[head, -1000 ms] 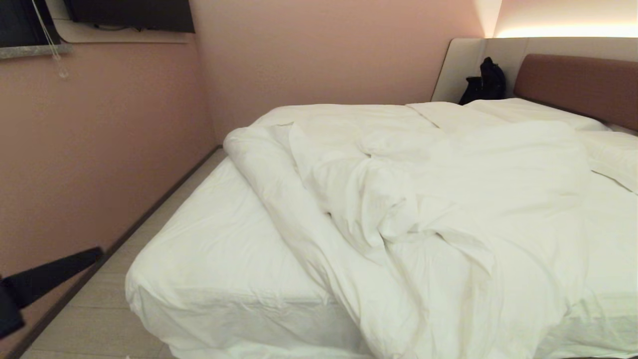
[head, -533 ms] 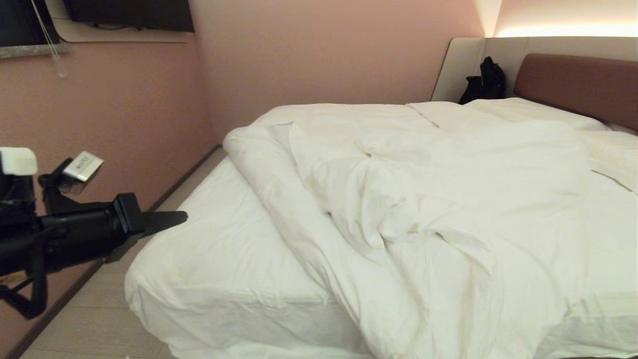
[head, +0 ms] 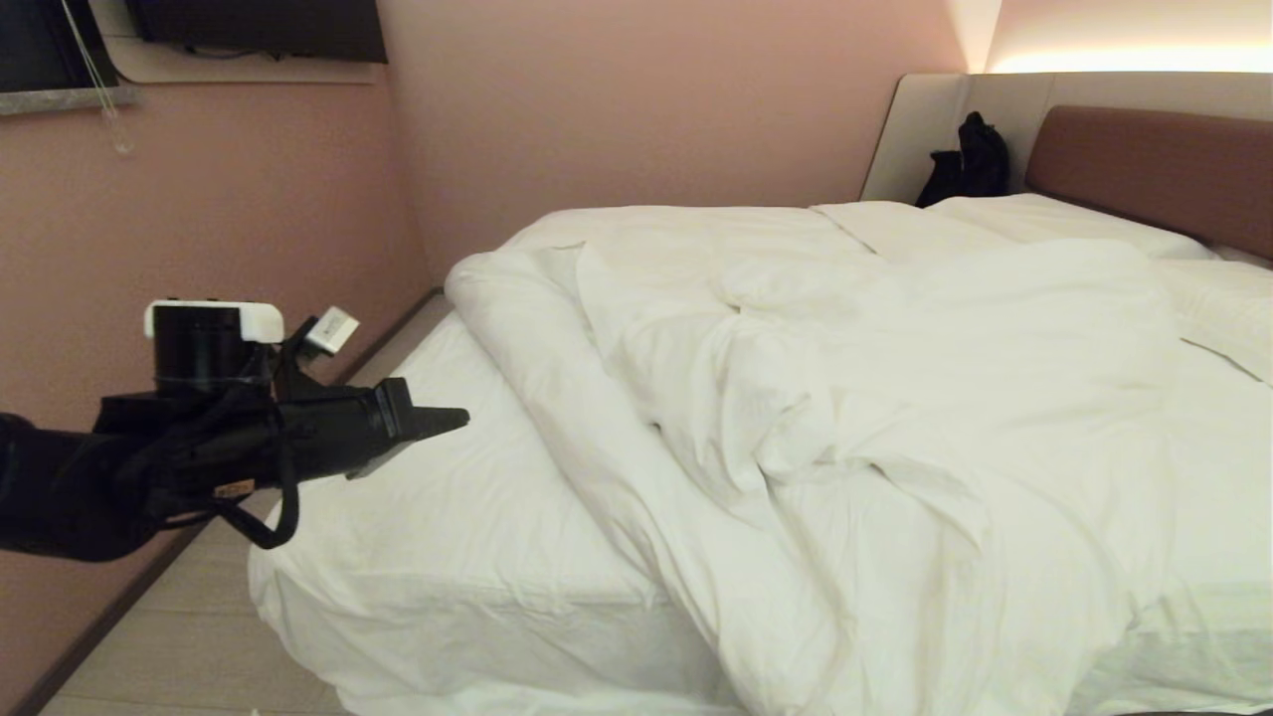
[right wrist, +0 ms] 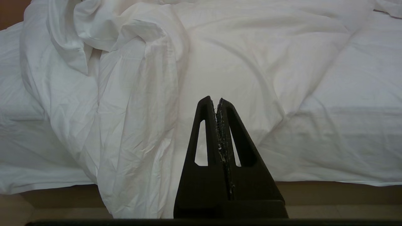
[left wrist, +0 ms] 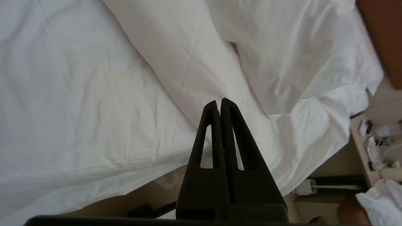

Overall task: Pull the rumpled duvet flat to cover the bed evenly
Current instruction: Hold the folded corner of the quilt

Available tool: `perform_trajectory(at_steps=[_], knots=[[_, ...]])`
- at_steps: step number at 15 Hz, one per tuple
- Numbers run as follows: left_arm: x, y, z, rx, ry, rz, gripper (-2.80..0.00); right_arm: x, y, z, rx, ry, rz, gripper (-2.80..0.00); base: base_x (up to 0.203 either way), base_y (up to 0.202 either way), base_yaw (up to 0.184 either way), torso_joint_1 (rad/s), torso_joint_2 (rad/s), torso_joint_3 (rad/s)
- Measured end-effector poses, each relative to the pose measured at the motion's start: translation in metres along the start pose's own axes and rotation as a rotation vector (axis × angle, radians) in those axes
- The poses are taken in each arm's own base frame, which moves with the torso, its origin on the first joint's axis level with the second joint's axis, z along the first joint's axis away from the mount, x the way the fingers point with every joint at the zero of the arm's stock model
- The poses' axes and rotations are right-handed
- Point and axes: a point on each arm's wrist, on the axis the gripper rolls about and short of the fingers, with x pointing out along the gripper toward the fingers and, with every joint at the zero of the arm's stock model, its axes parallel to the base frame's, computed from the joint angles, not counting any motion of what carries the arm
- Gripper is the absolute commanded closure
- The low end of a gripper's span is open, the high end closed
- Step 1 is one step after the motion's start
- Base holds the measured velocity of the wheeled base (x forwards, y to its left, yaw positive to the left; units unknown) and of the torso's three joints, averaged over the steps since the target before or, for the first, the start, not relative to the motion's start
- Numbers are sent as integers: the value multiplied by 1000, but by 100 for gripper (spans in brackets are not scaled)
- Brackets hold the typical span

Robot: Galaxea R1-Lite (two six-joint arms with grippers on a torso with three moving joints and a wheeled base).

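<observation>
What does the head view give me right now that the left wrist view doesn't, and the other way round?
Head view only: the left arm reaching in over the bare sheet, the pillows, a black bag and the pink wall.
Left wrist view only: the shut fingers seen close up, and a cluttered bedside shelf.
Both: the left gripper, empty, the rumpled duvet bunched away from the bed edge, and the headboard.

No text, brand, number or sign can be read anywhere in these views. The only candidate is a small white tag (head: 334,329) on the left arm's wrist, at about nine o'clock in the head view (it may carry print, but nothing on it is legible).
</observation>
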Motion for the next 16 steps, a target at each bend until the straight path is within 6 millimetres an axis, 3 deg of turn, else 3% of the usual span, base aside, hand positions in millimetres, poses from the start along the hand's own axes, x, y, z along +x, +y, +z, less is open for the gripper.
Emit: perform_trajectory(at_steps=[6,9,16], knots=[[57,-1,-7,105,40,38,0,0,0,0,0,0,0,0,0,0,0,0,0,0],[83,-15,-16,171,40,87,0,0,0,0,0,0,0,0,0,0,0,0,0,0],[124,-51,-35,268,87,3,0,0,0,0,0,0,0,0,0,0,0,0,0,0]])
